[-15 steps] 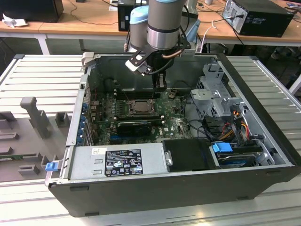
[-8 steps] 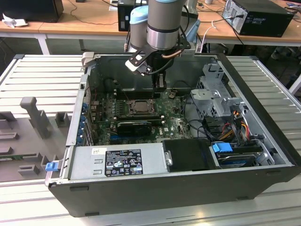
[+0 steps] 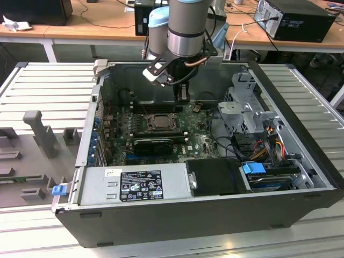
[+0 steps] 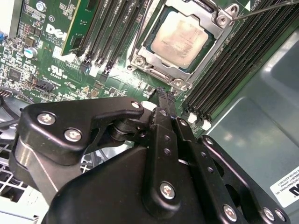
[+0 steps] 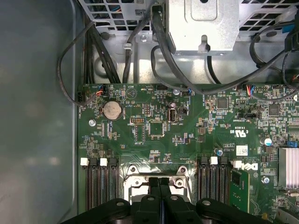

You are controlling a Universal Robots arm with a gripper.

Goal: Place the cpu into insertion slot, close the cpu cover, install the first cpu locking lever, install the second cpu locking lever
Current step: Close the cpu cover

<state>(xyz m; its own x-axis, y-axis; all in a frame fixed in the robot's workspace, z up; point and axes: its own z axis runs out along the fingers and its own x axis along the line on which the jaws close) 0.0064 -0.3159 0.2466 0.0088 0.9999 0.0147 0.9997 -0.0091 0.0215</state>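
Seen from above at a slant, the exterior view stands far enough back to take in the whole open computer case point(image 3: 177, 215), the arm point(image 3: 185, 27) over it and the desks point(image 3: 97, 27) behind. The second wrist view peers close and obliquely past the gripper point(image 4: 163, 94) onto the socket point(image 4: 187, 39). The first wrist view faces straight down on the green board point(image 5: 187, 135), taking in more of it. All three share the socket and the memory slots point(image 4: 219, 70) flanking it.

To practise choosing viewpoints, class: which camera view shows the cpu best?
The second wrist view: the cpu shows its whole pale face, framed by the cpu cover. In the exterior view it is a small patch inside the socket frame. In the first wrist view the fingers hide it.
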